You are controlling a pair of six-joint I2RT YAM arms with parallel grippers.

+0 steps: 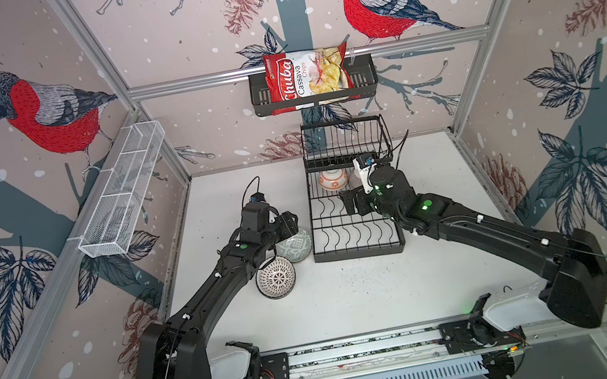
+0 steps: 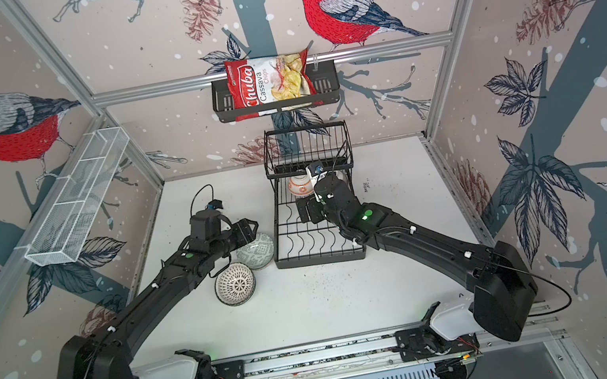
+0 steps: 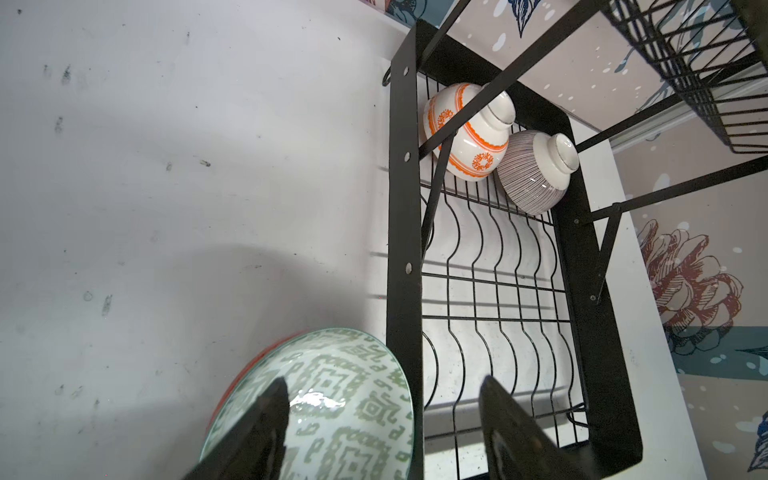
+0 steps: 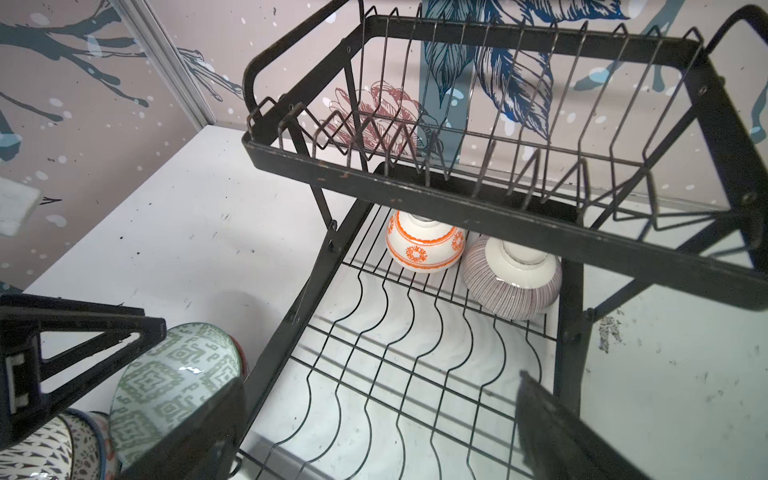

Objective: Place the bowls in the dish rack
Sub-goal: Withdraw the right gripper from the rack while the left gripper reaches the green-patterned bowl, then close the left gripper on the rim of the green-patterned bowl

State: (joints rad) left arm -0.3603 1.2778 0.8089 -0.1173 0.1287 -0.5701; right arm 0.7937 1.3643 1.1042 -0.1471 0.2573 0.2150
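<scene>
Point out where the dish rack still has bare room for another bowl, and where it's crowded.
Free: the lower tier's wavy wires of the dish rack, from the near rim up to the two bowls, and the whole upper basket. Crowded: the far end under that basket, where the orange floral bowl and pink-lined bowl sit side by side.

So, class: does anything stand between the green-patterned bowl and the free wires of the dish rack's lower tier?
Yes. The dish rack's side rail lies between the green-patterned bowl and those wires, so it must be lifted over. The open right gripper hovers above that tier, probably in the drop path.
</scene>
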